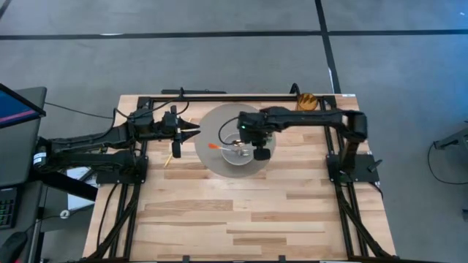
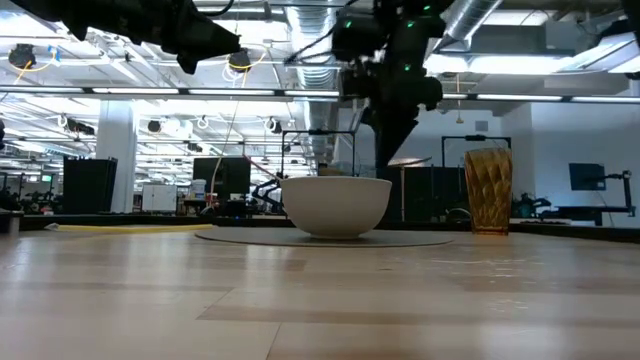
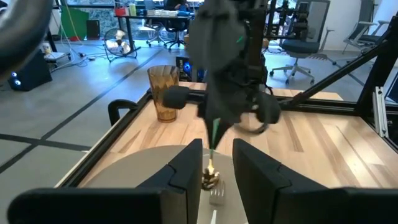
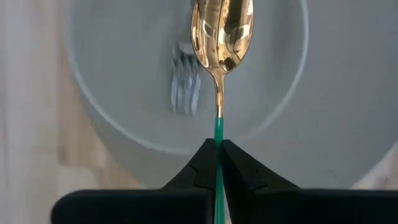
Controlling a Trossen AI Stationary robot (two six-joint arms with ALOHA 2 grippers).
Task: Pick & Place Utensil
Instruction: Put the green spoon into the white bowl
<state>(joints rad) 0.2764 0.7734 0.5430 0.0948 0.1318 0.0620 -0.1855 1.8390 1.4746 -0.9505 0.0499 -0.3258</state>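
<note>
A gold spoon with a green handle (image 4: 222,37) hangs bowl-down from my right gripper (image 4: 217,149), which is shut on it above a white bowl (image 2: 335,205). The bowl stands on a round grey mat (image 1: 212,164). A silver fork (image 4: 185,93) lies inside the bowl; an orange piece (image 1: 213,146) shows at the bowl's left rim. My left gripper (image 3: 216,168) is open and held in the air at the mat's left edge, pointing toward the bowl and touching nothing. In the left wrist view the spoon (image 3: 211,177) hangs just above the fork (image 3: 216,196). My right gripper pinches the spoon's green handle (image 4: 218,132) between its two fingertips, coming from above and pointing down, the fingers lying along the handle. The spoon is lifted clear and hangs upright below the fingers, its gold bowl (image 4: 222,31) lowest, over the white bowl.
An amber ribbed cup (image 1: 306,101) stands near the table's far right corner. A pale stick-like thing (image 1: 168,157) lies on the wood left of the mat, under my left arm. A black frame (image 1: 219,96) borders the table; bare wood (image 1: 241,212) spreads toward the near edge.
</note>
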